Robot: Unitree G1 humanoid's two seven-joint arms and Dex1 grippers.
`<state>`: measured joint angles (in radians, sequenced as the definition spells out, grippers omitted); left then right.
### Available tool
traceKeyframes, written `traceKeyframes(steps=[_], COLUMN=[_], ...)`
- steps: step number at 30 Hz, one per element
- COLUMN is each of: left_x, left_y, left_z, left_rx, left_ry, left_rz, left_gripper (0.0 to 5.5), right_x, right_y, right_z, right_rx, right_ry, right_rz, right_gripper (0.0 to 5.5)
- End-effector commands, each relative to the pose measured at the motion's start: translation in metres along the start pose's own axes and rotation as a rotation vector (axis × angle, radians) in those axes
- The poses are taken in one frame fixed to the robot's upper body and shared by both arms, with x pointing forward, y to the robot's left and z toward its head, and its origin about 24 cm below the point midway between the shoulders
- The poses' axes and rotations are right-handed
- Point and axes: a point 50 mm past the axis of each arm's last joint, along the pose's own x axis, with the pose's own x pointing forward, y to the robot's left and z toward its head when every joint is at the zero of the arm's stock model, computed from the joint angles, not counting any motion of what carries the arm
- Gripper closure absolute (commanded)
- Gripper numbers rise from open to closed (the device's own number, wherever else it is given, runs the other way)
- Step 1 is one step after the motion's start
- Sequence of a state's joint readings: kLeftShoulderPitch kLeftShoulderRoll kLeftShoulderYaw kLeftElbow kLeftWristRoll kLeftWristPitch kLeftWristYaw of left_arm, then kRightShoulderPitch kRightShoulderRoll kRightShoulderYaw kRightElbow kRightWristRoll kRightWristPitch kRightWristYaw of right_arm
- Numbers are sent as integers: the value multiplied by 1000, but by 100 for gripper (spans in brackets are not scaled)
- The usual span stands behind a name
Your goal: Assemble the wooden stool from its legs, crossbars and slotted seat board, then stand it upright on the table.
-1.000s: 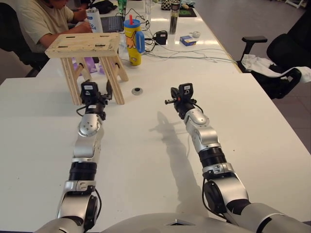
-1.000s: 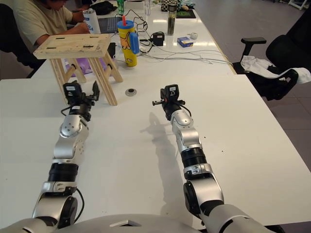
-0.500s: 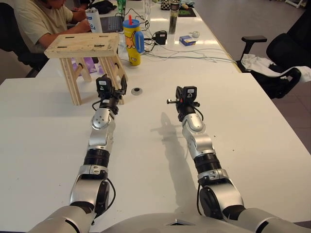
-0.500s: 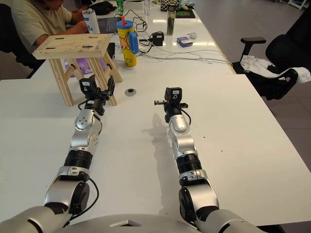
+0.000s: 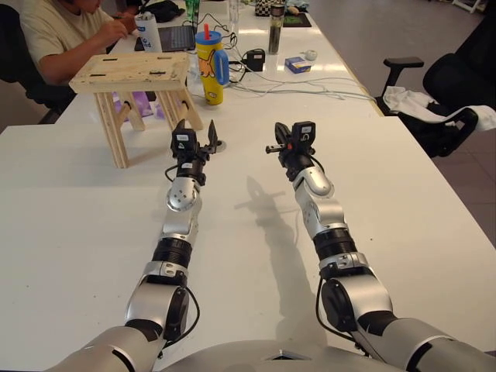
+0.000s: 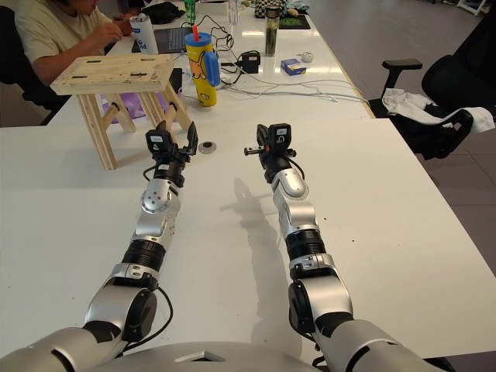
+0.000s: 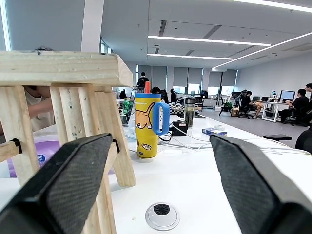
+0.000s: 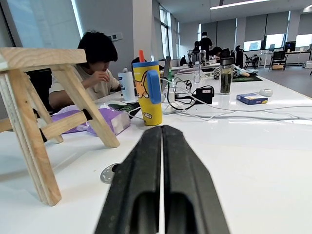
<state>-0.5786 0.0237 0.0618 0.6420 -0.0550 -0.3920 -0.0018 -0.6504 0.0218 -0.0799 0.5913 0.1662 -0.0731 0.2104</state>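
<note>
The wooden stool (image 5: 128, 74) stands upright and assembled at the table's far left, its slotted seat board on top and its splayed legs (image 5: 115, 139) on the white table (image 5: 232, 256). My left gripper (image 5: 195, 130) is held above the table just right of the stool's near right leg, open and holding nothing. In the left wrist view the stool (image 7: 63, 70) looms close beside the spread fingers (image 7: 73, 180). My right gripper (image 5: 272, 148) is farther right over the table's middle, shut on nothing. Its closed fingers (image 8: 146, 175) point toward the table's far end.
A round cable grommet (image 6: 206, 146) sits in the table just beyond the left gripper. Behind it are a yellow cup with a blue handle (image 5: 211, 66), a dark bottle (image 5: 277, 31), a blue box (image 5: 299, 64) and loose cables. A black office chair (image 5: 457, 85) stands at the right.
My left gripper has moved right, away from the stool's front legs toward the table's middle, still open. The right gripper has risen slightly, still shut.
</note>
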Motion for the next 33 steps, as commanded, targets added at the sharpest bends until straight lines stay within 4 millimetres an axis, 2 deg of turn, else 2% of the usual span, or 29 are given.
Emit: traceKeyframes(steps=[1,5,17,25,33], left_x=[9,12,18,21,24], left_y=[4,10,-5,-2,-1], left_z=[6,6,9,13,14], left_rx=[8,-12,-6,-14,-41], left_ry=[-23,-14,-30,-55,-59], left_rz=[8,27,-27,-37,-16], left_gripper=[179,179,179,179,179], right_x=[8,10,17,20,23], right_y=[-2,-3,-2,5,3], right_z=[9,11,12,11,16], right_rx=[-15,-4,7,-12,-24], right_ry=[-21,-43,-65,-71,-80], right_rz=[14,9,-17,-5,-11], right_gripper=[550,550,550,550,550])
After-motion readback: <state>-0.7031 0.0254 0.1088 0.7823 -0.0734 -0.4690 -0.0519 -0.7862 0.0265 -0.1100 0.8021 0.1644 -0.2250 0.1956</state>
